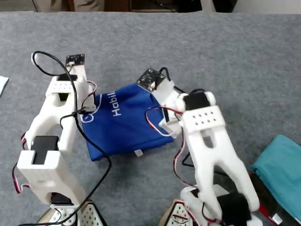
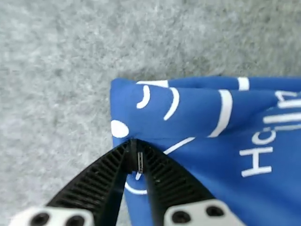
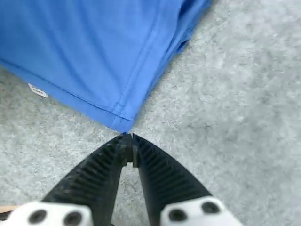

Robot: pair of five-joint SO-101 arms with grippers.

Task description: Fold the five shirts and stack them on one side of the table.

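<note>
A blue shirt (image 1: pixel 124 125) with white print lies folded in the middle of the grey table (image 1: pixel 235 56). My left gripper (image 1: pixel 87 111) is at the shirt's left edge. In the left wrist view the left gripper (image 2: pixel 136 147) is shut, its tips on or just over the blue shirt (image 2: pixel 211 141) at a fold line near its corner. My right gripper (image 1: pixel 165 124) is at the shirt's right edge. In the right wrist view the right gripper (image 3: pixel 127 140) is shut, with a hemmed corner of the blue shirt (image 3: pixel 94 56) running into its tips.
A teal shirt (image 1: pixel 281 165) lies at the right edge of the table, beside the right arm's base. A white sheet (image 1: pixel 2 85) pokes in at the far left edge. Bare grey table lies behind the blue shirt.
</note>
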